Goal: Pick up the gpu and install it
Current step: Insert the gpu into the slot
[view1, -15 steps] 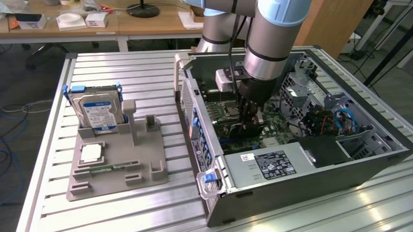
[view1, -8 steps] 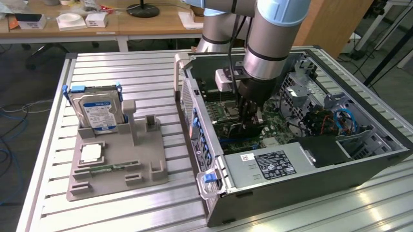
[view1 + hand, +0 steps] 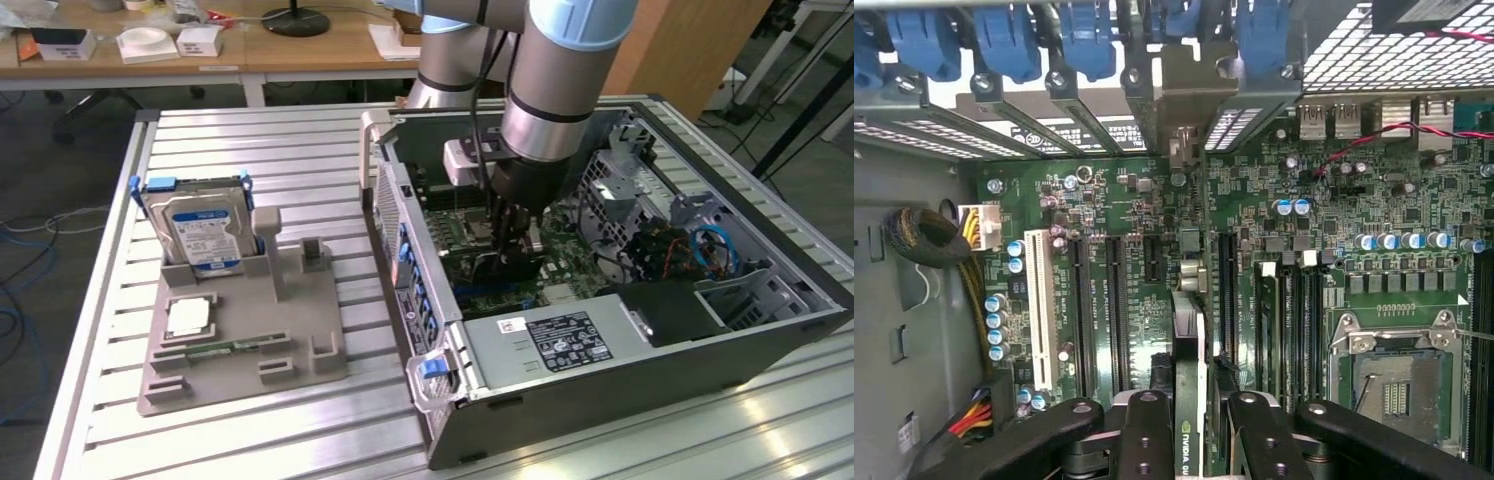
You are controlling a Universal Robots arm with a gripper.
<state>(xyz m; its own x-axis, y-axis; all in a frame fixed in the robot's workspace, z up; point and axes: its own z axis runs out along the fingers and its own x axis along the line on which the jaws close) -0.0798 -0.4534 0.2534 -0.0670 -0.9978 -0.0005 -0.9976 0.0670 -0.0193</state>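
**A:** Jaws?

**B:** Partly open around the gpu (image 3: pixel 1189 350), and opening. In the wrist view the gripper (image 3: pixel 1194 425) has its two black fingers (image 3: pixel 1146 440) on either side of the card. The card is edge-on between them, with a green logo on the thin edge.

**A:** Where is the card?

**B:** Inside the computer case (image 3: pixel 641 385), upright over the motherboard (image 3: pixel 1124 200). It runs in line with the long black expansion slots (image 3: pixel 1116 300), which lie on both sides of it. Its far end points at a silver bracket (image 3: pixel 1189 100) in the row of rear slot covers, below the blue latches (image 3: pixel 1084 40). I can't tell whether the lower edge is touching a slot.

**A:** What else is on the board?

**B:** A white slot (image 3: pixel 1038 300), with small blue-topped capacitors (image 3: pixel 997 320) just beside it. A yellow, red and black wire bundle (image 3: pixel 974 415) sits at the board's edge. The metal-framed CPU socket (image 3: pixel 1394 370) is well apart from the card, past a second bank of black slots.

**A:** And the exterior view?

**B:** The arm (image 3: pixel 561 70) reaches straight down into the open case, which lies on its side on a slatted metal table (image 3: pixel 267 140). The gripper is low among the components, with the dark card under it. A labelled power supply (image 3: pixel 561 340) fills the near corner of the case. On the exterior view's left, apart from the case, there is a grey holder (image 3: pixel 254 375). A hard drive (image 3: pixel 200 232) with a blue-white label stands upright in it, and a narrow green memory stick (image 3: pixel 238 347) lies flat nearer the front.
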